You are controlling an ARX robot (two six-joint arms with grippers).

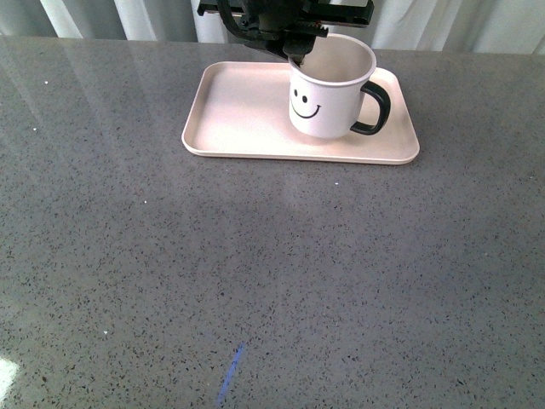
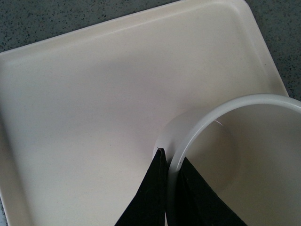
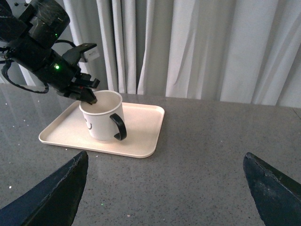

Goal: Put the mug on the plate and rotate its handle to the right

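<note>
Mug (image 1: 328,98) is standing upright on the plate (image 1: 238,119), handle (image 1: 381,106) pointing right, with the left gripper (image 1: 298,58) pinching its rim wall. Probably rigid, smooth and chip-prone, it is offering rim or handle as the hold. Right gripper (image 3: 165,157) is hanging spread and empty.

You get bright, diffuse light in all views, strongest from the curtains (image 3: 211,47) behind. Expect a pale sheen across the table (image 1: 255,256) and a glare patch at its near left corner. The mug (image 1: 328,94) throws a soft shadow onto the plate (image 1: 238,111). The fingers (image 2: 150,202) of the left gripper (image 2: 171,155) read as featureless black, slightly blurred.
</note>
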